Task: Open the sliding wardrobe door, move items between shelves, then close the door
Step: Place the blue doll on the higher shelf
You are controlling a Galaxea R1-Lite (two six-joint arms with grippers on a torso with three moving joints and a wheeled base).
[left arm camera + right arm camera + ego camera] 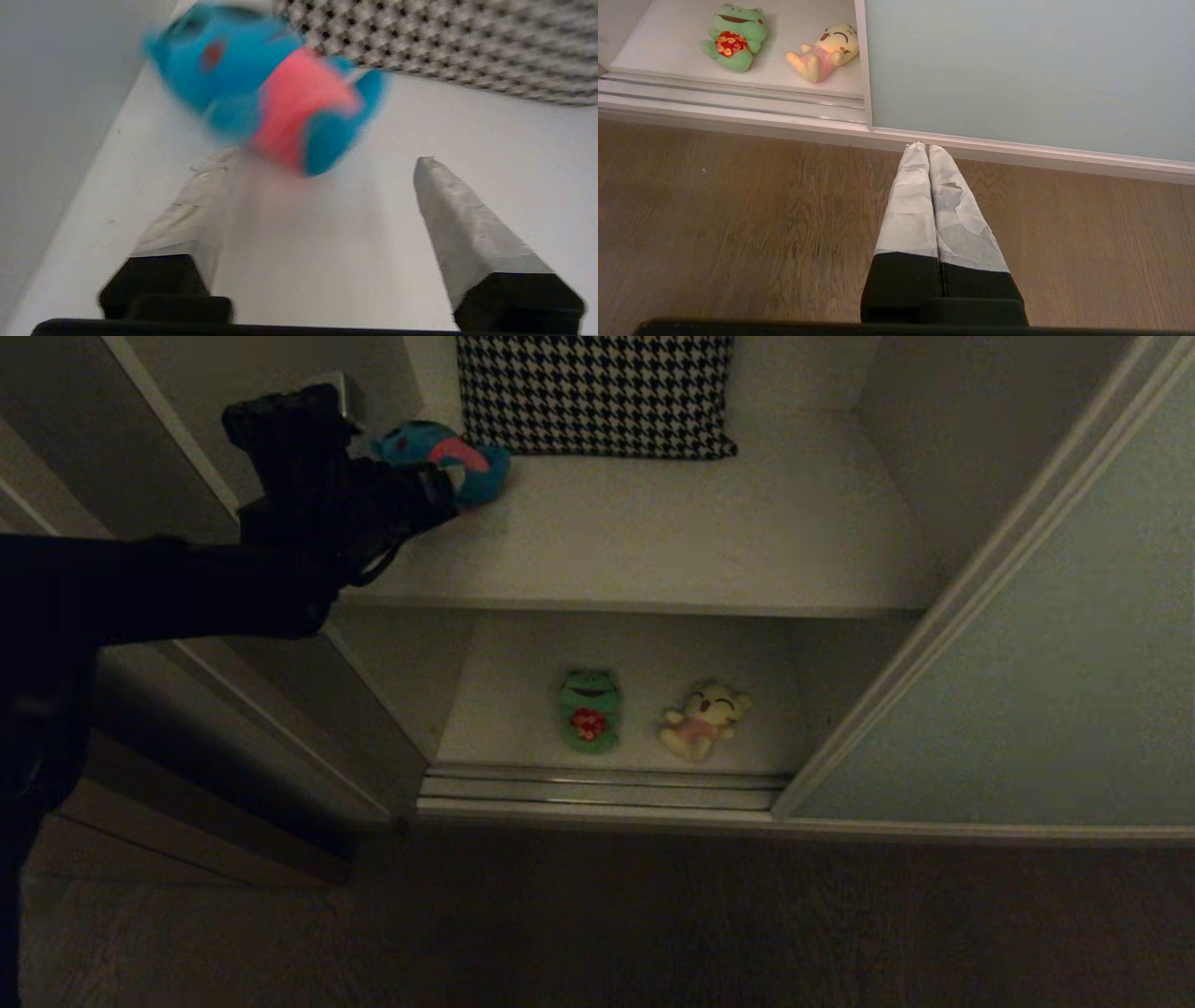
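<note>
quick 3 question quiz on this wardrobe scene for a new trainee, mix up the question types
1. True or false: the blue toy is clamped between the fingers of the left gripper.
2. Which toys lie on the lower shelf? A) blue toy and frog B) frog and yellow toy C) all three
3. Fill in: on the upper shelf, behind the blue toy, sits a black-and-white checked ____.

Key
1. False: the fingers stand apart and the toy lies past their tips.
2. B
3. Cushion

The right gripper hangs shut over the floor, in front of the sliding door.
</note>
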